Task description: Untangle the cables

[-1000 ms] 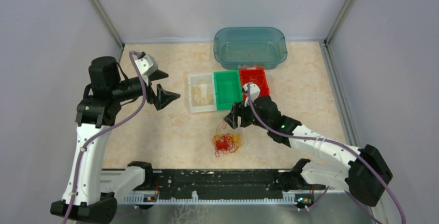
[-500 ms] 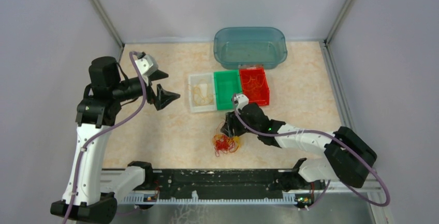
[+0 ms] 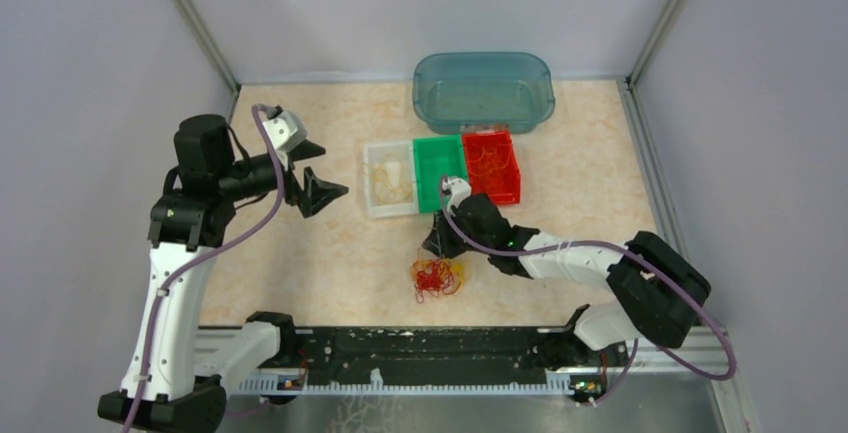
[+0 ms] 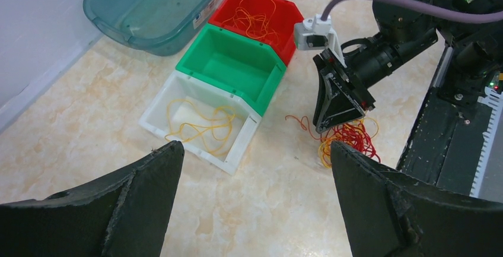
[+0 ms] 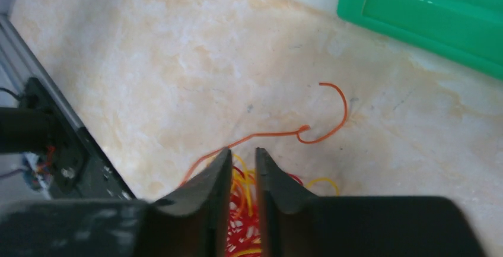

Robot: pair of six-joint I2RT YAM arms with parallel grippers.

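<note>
One clump, two grippers, three small bins, one tub.

Nearest the arm bases, the cables (image 3: 437,278), a single red, orange and yellow clump, lie on the table (image 3: 300,253). One loose orange strand (image 5: 323,120) hooks out from them. The right gripper (image 5: 242,153) sits at the clump's far edge, its jaws drawn to a slit with nothing caught between them. Just beyond stand the white bin (image 3: 372,181), holding yellow strands, the green bin (image 3: 440,168) and the red bin (image 3: 492,165), holding orange strands, side by side and touching. Off to the left, the left gripper (image 4: 256,144) hangs spread wide, holding nothing. Farthest back sits the teal tub (image 3: 483,88).
</note>
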